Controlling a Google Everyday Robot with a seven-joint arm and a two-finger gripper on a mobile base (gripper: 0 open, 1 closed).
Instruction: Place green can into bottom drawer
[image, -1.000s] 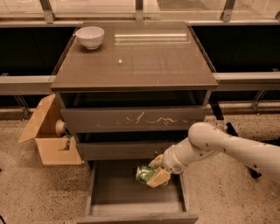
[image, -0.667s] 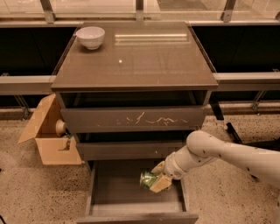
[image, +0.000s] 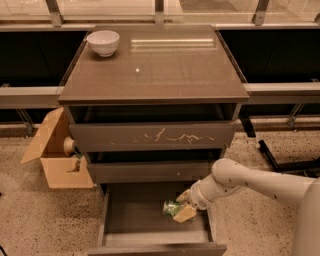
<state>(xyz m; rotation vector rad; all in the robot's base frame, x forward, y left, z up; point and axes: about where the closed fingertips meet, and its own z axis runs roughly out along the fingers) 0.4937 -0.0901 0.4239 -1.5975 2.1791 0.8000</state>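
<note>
The bottom drawer (image: 125, 220) of the grey-brown cabinet is pulled open and its grey floor shows. My gripper (image: 182, 208) reaches in from the right, over the drawer's right side. It is shut on the green can (image: 172, 208), a mottled green-and-white can lying sideways, low over the drawer floor near the right wall. Whether the can touches the floor I cannot tell. My white arm (image: 250, 182) comes in from the lower right.
A white bowl (image: 103, 42) sits at the back left of the cabinet top (image: 160, 70). The scratched top drawer (image: 150, 136) and the middle drawer (image: 150, 171) are nearly shut. An open cardboard box (image: 55, 157) stands on the floor to the left.
My gripper has moved down and a little to the right with the green can, deeper into the open bottom drawer.
</note>
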